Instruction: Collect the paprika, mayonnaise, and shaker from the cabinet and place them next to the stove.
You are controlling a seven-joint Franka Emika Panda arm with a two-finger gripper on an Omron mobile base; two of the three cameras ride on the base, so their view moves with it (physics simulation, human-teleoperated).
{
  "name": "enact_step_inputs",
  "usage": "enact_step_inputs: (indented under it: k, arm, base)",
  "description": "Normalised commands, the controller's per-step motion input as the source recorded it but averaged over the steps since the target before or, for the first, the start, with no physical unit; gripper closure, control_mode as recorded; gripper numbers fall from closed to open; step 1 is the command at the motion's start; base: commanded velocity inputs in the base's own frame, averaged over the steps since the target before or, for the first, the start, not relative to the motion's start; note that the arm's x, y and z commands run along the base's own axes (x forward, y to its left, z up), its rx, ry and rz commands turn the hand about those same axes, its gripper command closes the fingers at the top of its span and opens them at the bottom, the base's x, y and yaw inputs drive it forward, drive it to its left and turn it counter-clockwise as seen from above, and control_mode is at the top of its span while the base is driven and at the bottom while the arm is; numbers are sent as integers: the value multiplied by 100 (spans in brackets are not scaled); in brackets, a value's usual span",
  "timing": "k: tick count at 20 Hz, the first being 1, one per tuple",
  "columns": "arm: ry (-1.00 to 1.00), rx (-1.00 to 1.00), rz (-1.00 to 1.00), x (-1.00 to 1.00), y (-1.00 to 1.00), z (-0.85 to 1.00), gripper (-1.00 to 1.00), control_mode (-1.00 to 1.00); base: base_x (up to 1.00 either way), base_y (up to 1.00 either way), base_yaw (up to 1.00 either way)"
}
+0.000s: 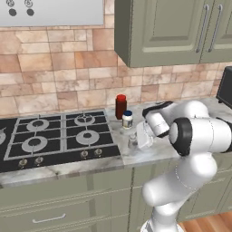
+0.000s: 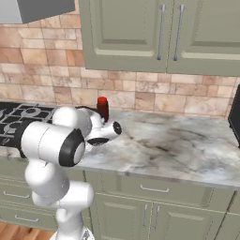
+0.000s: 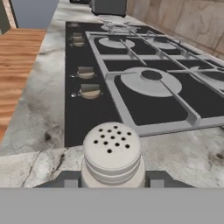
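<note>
My pincer point(image 3: 112, 181) is closed on the shaker point(image 3: 112, 155) — it stands upright on the marble counter point(image 1: 154, 156), just beside the stove point(image 1: 54, 138). Behind it stands the mayonnaise point(image 1: 128, 119), and then the paprika point(image 1: 121, 106) close to the wall — all under the closed cabinet point(image 1: 167, 29).

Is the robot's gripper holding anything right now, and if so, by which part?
Yes. The gripper is shut on the small grey shaker with the perforated domed top, clamping its lower body from both sides, beside the black stove.
</note>
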Motion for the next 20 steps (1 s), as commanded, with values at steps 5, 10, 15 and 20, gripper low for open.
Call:
enact_step_inputs:
  k: [5, 10, 15, 20]
  arm:
    - [1, 0, 0, 19, 0, -31, 100, -100]
    - [1, 0, 1, 16, 0, -33, 100, -100]
    - [0, 0, 1, 14, 0, -31, -100, -100]
    - [0, 1, 1, -4, -2, -10, -100, -100]
  base:
    - [0, 0, 0]
    - [0, 0, 0]
    - [0, 0, 0]
    - [0, 0, 0]
